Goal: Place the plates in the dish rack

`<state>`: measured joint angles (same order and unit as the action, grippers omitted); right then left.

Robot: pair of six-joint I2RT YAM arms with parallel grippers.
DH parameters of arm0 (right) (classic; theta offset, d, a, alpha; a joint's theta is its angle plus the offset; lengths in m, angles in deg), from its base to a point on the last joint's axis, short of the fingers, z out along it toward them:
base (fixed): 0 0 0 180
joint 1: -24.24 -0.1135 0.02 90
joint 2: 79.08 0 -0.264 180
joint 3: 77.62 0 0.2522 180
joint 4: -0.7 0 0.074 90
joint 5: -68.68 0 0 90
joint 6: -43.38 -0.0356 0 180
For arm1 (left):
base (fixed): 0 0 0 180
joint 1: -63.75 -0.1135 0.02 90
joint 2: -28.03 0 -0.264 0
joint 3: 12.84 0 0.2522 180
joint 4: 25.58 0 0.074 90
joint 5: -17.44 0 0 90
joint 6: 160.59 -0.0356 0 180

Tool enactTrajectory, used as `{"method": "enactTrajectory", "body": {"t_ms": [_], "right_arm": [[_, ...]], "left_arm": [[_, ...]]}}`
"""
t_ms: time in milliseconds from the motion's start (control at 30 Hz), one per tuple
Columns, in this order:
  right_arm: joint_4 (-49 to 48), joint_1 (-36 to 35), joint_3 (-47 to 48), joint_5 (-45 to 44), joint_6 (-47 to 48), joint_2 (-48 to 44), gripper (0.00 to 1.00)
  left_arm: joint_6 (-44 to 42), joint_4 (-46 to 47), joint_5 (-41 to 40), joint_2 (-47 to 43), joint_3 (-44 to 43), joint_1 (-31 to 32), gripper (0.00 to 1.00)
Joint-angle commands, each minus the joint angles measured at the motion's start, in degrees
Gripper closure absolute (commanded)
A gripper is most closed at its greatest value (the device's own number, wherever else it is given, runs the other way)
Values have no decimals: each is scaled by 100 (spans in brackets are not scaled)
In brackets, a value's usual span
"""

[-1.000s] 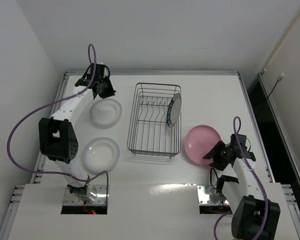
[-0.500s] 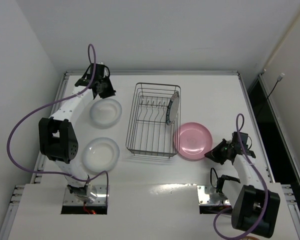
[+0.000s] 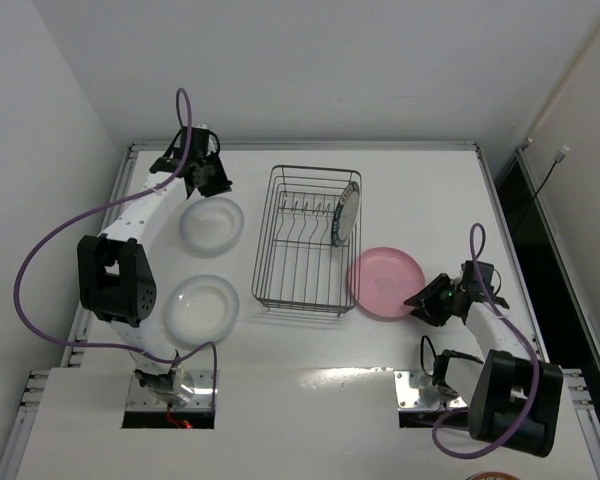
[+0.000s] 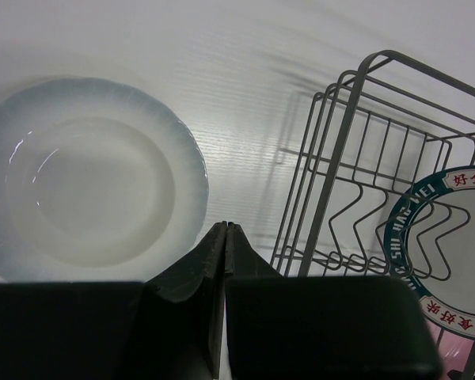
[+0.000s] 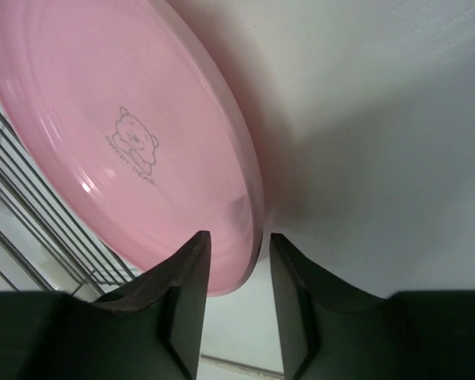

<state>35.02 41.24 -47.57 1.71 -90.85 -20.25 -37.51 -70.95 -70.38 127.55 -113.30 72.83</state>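
Table (image 3: 430, 190): white, rectangular; bears everything listed below; 
dish rack (image 3: 308, 240): grey wire basket at mid-table, long side running away from the arm bases; holds one plate among its upright tines at the far right; 
pink plate (image 3: 385, 283): outside the dish rack, just beside its near right side; lies flat on the table; contact of the left rim with the rack not discernible; carries a small bear print on its face in the right wrist view; 
patterned plate (image 3: 346, 214): stands on edge inside the dish rack, close to the right-hand wall and tilted a little; shows a dark blue-green rim with characters in the left wrist view; 
far translucent plate (image 3: 211, 222): lies flat on the table, left of the rack's far half; 
near translucent plate (image 3: 201, 305): lies flat, left of the rack's near end, apart from its twin; 
left gripper (image 3: 208, 178): hangs over the far left of the table, just beyond the far translucent plate; fingers (image 4: 214, 261) pressed together, nothing between them; 
right gripper (image 3: 420, 300): sits at the pink plate's right rim; fingers (image 5: 186, 277) set one on each side of that rim, open around it, not gripping it.
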Motion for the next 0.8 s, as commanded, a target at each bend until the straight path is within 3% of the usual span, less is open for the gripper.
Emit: {"method": "enactTrajectory", "body": {"t_ms": [0,167,267,433,533,600,767], "right_arm": [[-386,-38,40,131,-86,129,65],[-632,-38,111,396,-148,551,65],[-789,-38,164,606,-148,770,71],[-764,14,111,791,-148,780,100],[-308,67,163,467,-148,281,100],[295,67,286,37,-148,-571,100],[1713,67,1594,-1210,-148,-1874,100]], "left_arm": [[32,121,64,-197,21,41,100],[32,121,117,-197,21,41,100],[32,121,117,-197,21,41,100],[32,121,117,-144,21,41,100],[32,121,117,-144,21,41,100],[32,121,117,-144,21,41,100],[32,121,169,-144,21,41,100]]}}
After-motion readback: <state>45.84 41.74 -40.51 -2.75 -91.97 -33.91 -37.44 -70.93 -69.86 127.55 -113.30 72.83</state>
